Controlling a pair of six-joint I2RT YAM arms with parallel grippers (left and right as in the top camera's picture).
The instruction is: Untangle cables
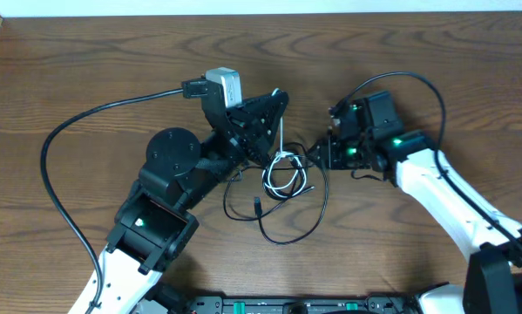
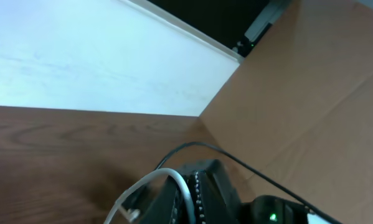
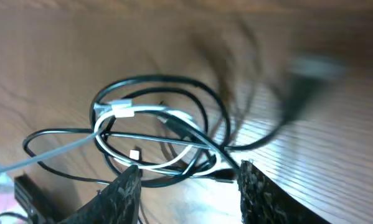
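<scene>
Near the centre of the table point(image 1: 86, 70), left gripper point(image 1: 278, 96) clenched on white cable point(image 1: 281, 139), strand taut up from the tangle point(image 1: 284, 174). Black cables point(image 3: 155, 79) coil through it. Right gripper point(image 3: 189, 180) parted, empty, hovers just beside. Step: separating white from black. Next calls for pinching a black loop and drawing rightward. Bare wood right and near; far edge well away.
</scene>
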